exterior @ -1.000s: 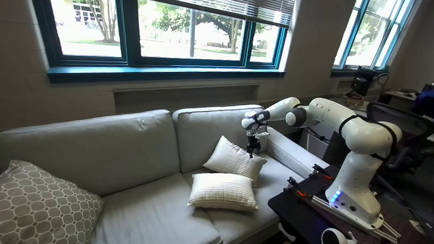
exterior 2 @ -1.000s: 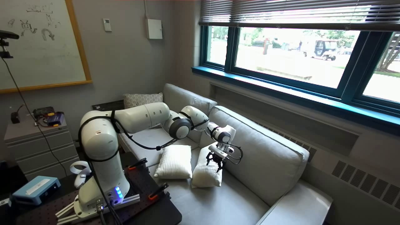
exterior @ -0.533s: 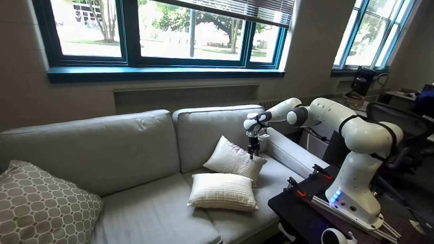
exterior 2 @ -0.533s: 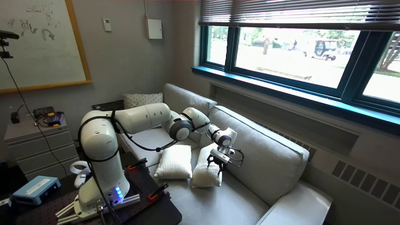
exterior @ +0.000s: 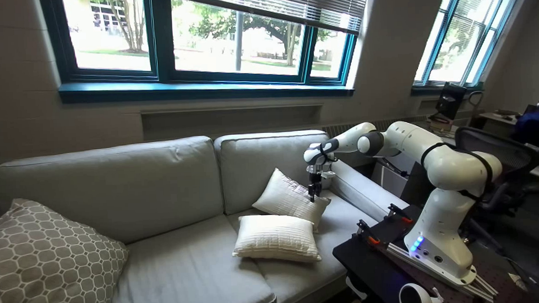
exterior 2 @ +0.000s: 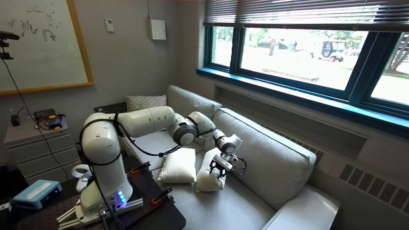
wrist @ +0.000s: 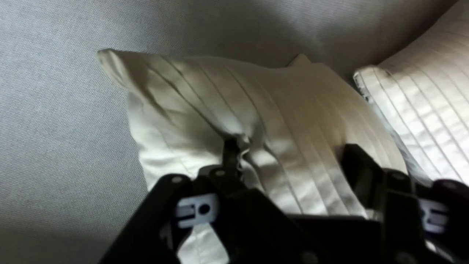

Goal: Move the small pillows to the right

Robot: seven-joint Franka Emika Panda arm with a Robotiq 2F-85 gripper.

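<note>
Off-white pleated pillow (wrist: 311, 121), puckered at one fingertip (wrist: 231, 157), gripper (wrist: 292, 149) jaws apart, woven sofa (wrist: 66, 128)

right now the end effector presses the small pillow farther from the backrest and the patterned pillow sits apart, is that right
No: the end effector presses the small pillow nearer the backrest, as an exterior view shows; the patterned pillow does sit apart.

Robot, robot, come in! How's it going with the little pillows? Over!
Gripper open, one finger pressed into a small pillow. Pillow puckered there, resting on sofa. Second pillow close beside it, might get in the way.
</note>
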